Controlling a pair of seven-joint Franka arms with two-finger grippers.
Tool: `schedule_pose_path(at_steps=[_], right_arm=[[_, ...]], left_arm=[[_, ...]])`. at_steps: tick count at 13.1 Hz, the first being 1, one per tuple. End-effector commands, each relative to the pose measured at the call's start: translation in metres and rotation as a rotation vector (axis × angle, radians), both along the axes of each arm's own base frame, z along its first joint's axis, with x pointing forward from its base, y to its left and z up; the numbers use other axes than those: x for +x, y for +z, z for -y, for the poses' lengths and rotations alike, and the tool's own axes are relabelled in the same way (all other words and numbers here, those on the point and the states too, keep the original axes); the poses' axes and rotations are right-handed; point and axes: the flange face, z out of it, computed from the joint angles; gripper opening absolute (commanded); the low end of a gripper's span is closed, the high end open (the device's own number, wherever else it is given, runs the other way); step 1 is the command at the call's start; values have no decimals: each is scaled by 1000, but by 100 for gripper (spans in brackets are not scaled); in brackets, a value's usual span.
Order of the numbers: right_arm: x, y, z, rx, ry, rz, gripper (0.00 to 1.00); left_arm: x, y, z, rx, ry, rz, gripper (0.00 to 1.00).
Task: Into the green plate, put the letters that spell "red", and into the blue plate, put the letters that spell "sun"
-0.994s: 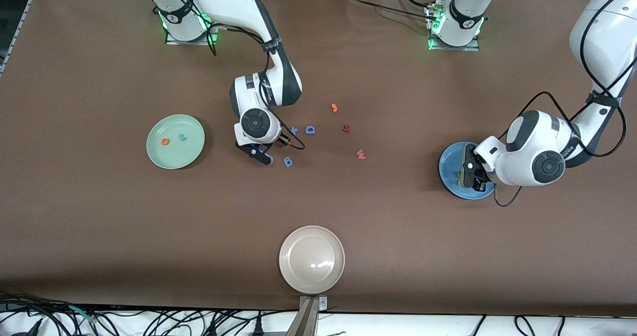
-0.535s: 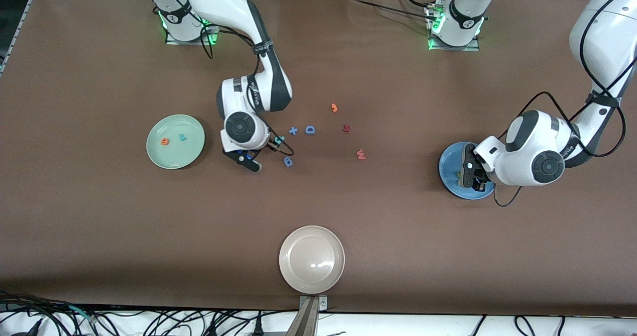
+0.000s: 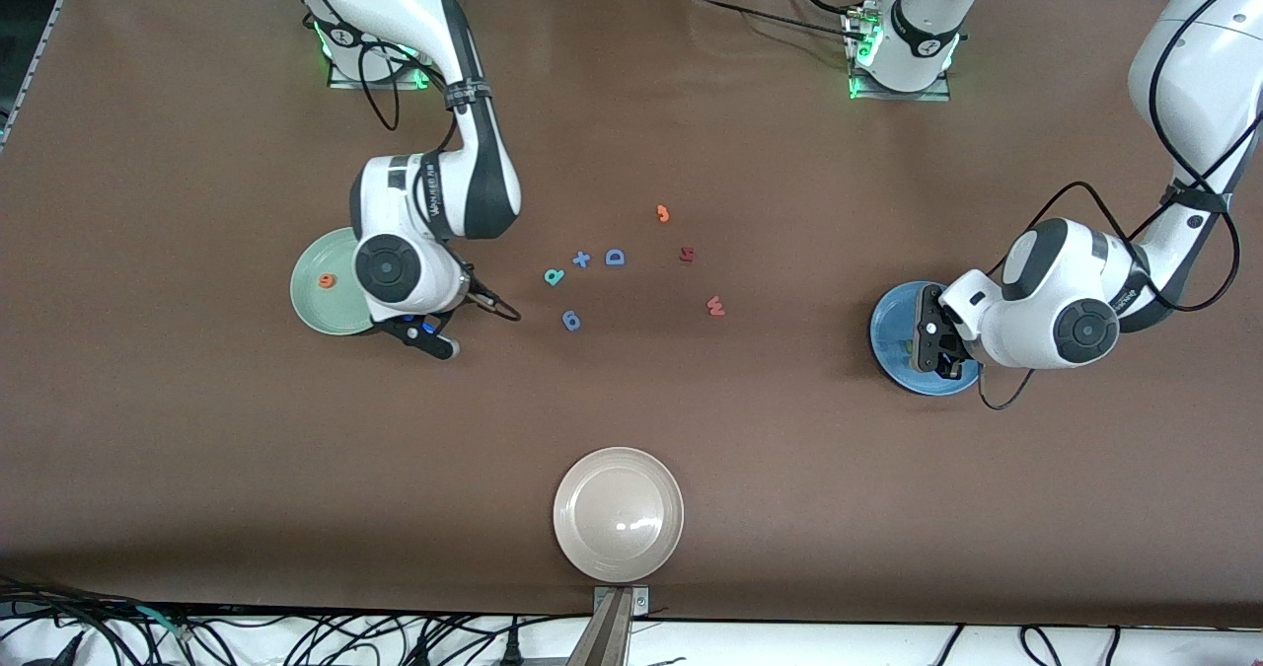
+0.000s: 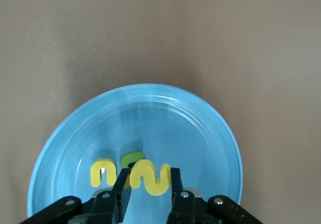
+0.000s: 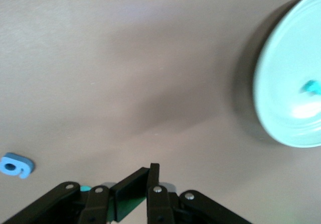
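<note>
Right gripper [image 3: 434, 340] hangs over the bare table just beside the green plate [image 3: 314, 313], its fingers pressed together. Green plate holds the orange e [image 3: 326, 279]; the right wrist view shows a teal letter [image 5: 312, 87] in it as well, shape not legible. Teal d [image 3: 554, 276] lies on the table outside the plate, just beside a blue plus sign [image 3: 581, 259] and near a blue D [image 3: 615, 258] and a blue digit [image 3: 571, 321]. Left gripper [image 3: 935, 345] is over the blue plate [image 3: 888, 319], clamped on the yellow s [image 4: 150, 178]. Yellow u [image 4: 103, 174] and olive-green n [image 4: 131, 158] lie in that plate, touching or nearly so. Beige plate [image 3: 618, 514] sits nearest the front camera.
</note>
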Motion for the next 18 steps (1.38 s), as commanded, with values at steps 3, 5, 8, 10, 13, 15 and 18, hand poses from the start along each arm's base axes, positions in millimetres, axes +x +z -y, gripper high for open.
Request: schedule_pose_path(at_steps=[3,5,8,10,13,15,18], right_arm=[[-6,9,-23,25,35,-1,0],[-4,15,-29,49,33,10,34],[-6,17,-47,57,20,18,98],[-11,10,-64,71,12,29,98],[-24,-10,-92,73,-8,42,98],[-31,-24,-108,70,-14,54,98],[-38,-48,-112,50,2,50,96]], left_arm=[[-2,-8,-3,-22,0,-27,12],[-2,-9,-3,-22,2,-29,12],[-4,-14,-2,-26,1,-38,13],[-4,-14,-2,-28,-6,-37,34],[-4,-11,-3,-27,-11,-43,100],[-3,-9,-3,-26,1,-45,100],[-3,-6,-3,-26,-1,-53,100]])
